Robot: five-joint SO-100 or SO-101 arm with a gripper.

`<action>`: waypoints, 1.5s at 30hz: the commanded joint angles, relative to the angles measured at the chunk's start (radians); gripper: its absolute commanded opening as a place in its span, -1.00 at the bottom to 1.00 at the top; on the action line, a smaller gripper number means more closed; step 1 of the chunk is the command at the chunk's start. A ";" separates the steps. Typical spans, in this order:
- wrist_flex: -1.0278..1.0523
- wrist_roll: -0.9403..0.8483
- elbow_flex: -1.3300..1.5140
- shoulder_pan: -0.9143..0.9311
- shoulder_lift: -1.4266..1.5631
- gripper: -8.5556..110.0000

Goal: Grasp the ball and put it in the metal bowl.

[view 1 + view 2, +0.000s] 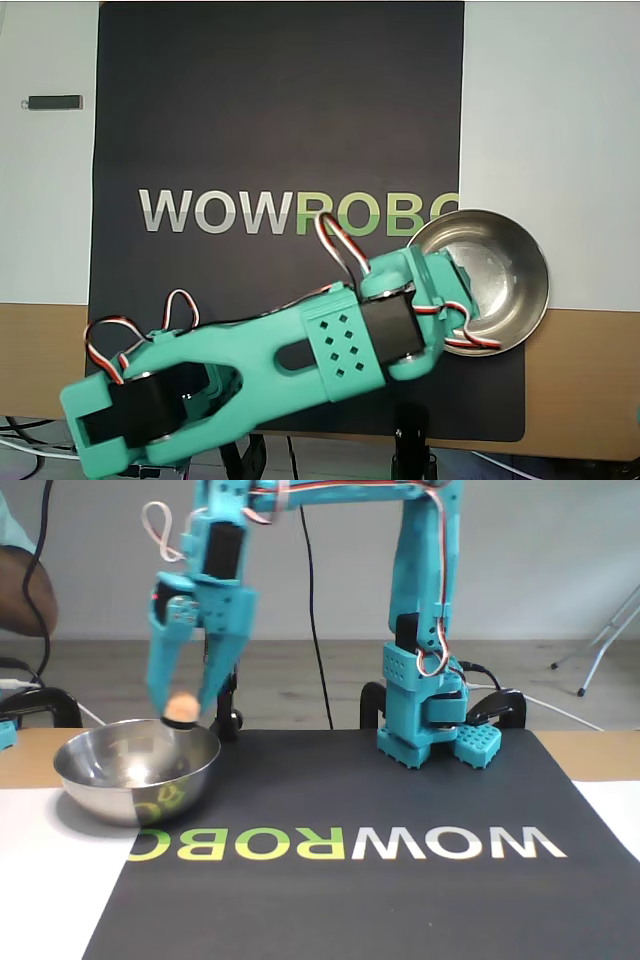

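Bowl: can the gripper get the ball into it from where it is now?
Probably yes. In the fixed view the gripper holds the ball just above the bowl, inside its right rim, with nothing between. The overhead view also puts the gripper over the bowl.

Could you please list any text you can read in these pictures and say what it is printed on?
"WOWROBO": printed on the black mat, upside down in the fixed view; in the overhead view the bowl and white sheet cut off part of the last "O".
No other text is readable.
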 commanded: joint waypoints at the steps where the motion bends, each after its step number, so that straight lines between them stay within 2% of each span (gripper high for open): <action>1: -0.008 -0.009 -0.086 0.005 -0.031 -0.47; 15: -0.008 -0.009 -0.301 0.021 -0.244 -0.47; 45: -0.009 -0.009 -0.310 0.023 -0.262 -0.45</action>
